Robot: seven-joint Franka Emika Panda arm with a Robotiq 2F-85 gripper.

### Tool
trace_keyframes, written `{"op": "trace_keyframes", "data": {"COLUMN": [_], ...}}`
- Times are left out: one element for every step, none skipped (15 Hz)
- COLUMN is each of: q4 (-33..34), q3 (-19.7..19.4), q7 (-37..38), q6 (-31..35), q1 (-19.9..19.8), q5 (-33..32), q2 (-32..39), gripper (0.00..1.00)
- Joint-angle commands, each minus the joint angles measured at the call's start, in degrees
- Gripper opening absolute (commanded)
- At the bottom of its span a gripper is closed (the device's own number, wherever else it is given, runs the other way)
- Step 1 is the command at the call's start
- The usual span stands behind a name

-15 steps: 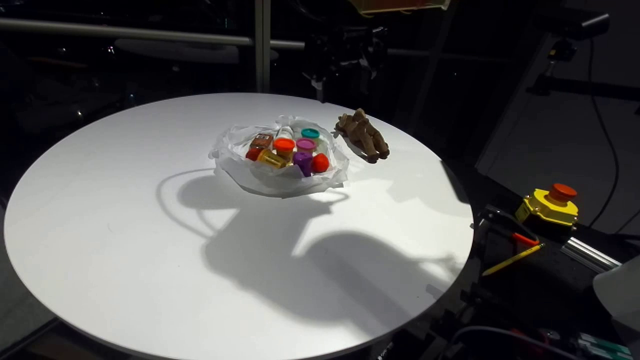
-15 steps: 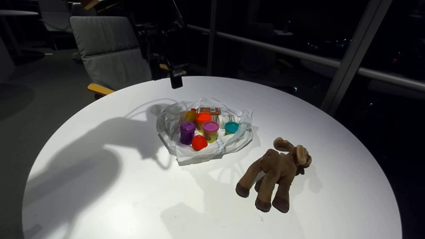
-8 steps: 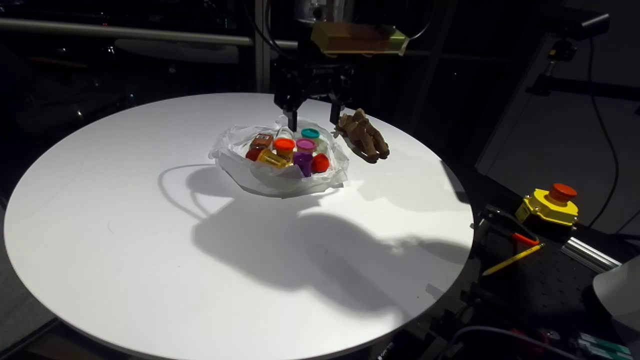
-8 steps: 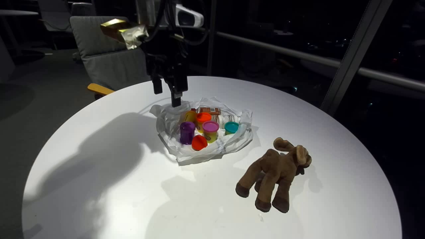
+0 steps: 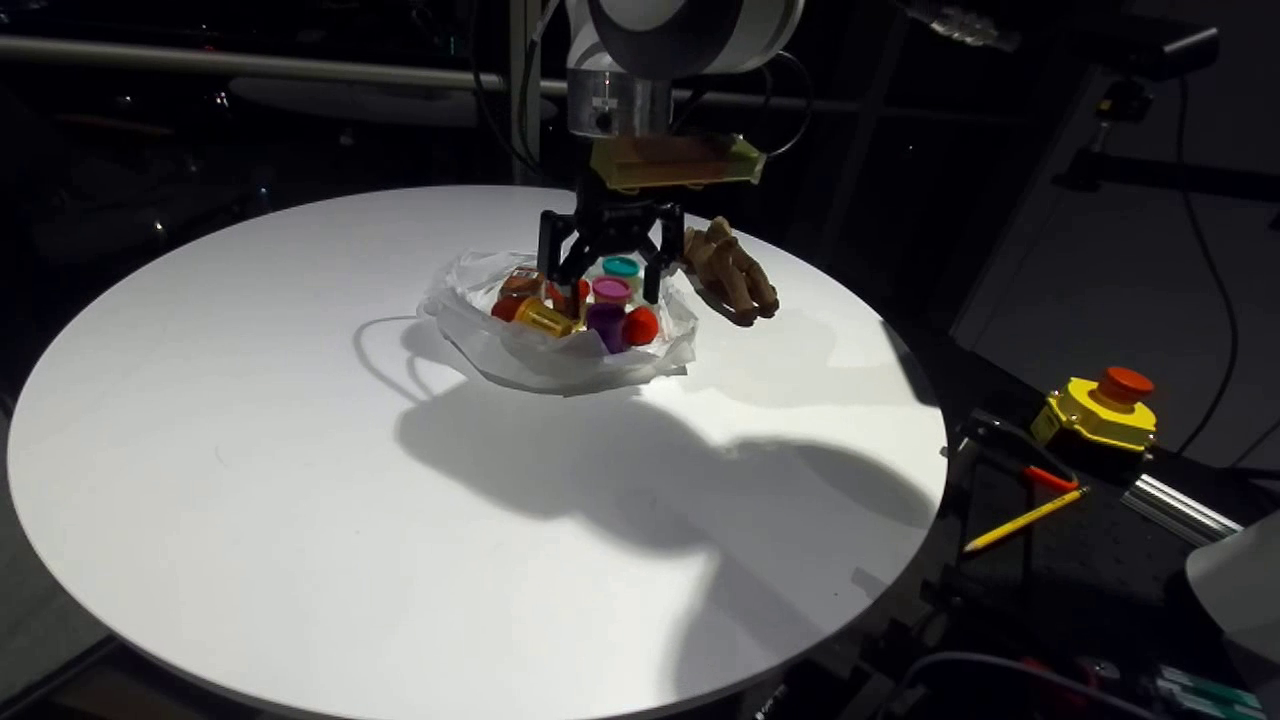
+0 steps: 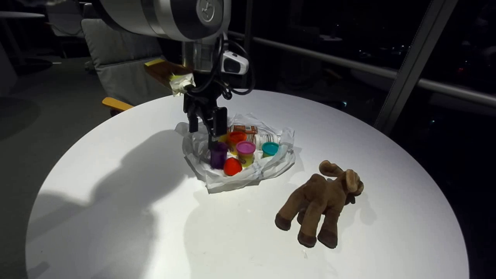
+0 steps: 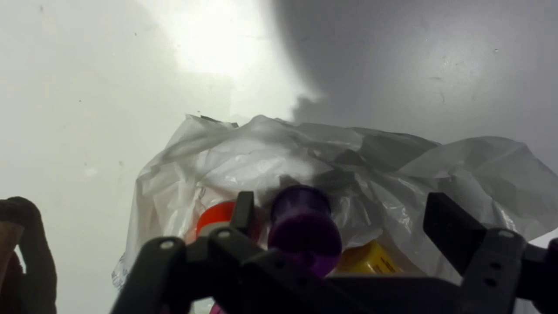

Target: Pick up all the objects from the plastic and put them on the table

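Observation:
A crinkled whitish plastic [image 6: 224, 185] lies on the round white table [image 5: 300, 520]. On it sit a purple cup [image 6: 219, 158], a red round piece [image 6: 233, 166], cups with pink [image 6: 245, 147], teal [image 6: 270, 148] and orange-red [image 6: 236, 137] lids, a yellow cup [image 5: 545, 319], a brown box [image 6: 245, 129] and a white bottle [image 6: 267, 139]. My gripper [image 7: 340, 196] points down, open, low over the plastic. In the wrist view the purple cup [image 7: 305, 218] shows between the fingers, nearer the left one, not gripped. The yellow cup [image 7: 368, 258] is partly hidden below it.
On the table beside the plastic lies a brown plush toy [image 6: 321, 193]. A yellow-and-red button box [image 5: 1100, 408] and a pencil [image 5: 1025, 520] rest on a dark surface past the table's edge. Behind stands a grey chair [image 6: 124, 69].
My gripper has come down over the plastic, staying open. The pieces and the plush toy have not moved.

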Motion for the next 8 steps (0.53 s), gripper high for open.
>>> {"op": "trace_keyframes", "data": {"q4": [3.20,3.68,4.24,4.74,5.18,5.60,6.06,6.43], "q3": [-1.64,-1.86,-1.96,-2.06,-2.09,-2.20,-2.34,-2.29], "q7": [-0.55,-0.56,-0.64,-0.70,-0.89,-0.84,-0.72,-0.88], "q6": [-0.19,-0.13,-0.23,-0.23,-0.24,-0.17,-0.09,-0.13], "q1": [0.83,0.76,0.62,0.52,0.40,0.41,0.50,0.44], "q5": [1.34,1.49,1.80,2.05,2.34,2.57,2.77,3.17], "q2": [2.84,3.50,4.13,4.71,5.19,5.62,6.01,6.28], "gripper": [1.00,1.00,1.00,1.00,1.00,1.00,1.00,1.00]}}
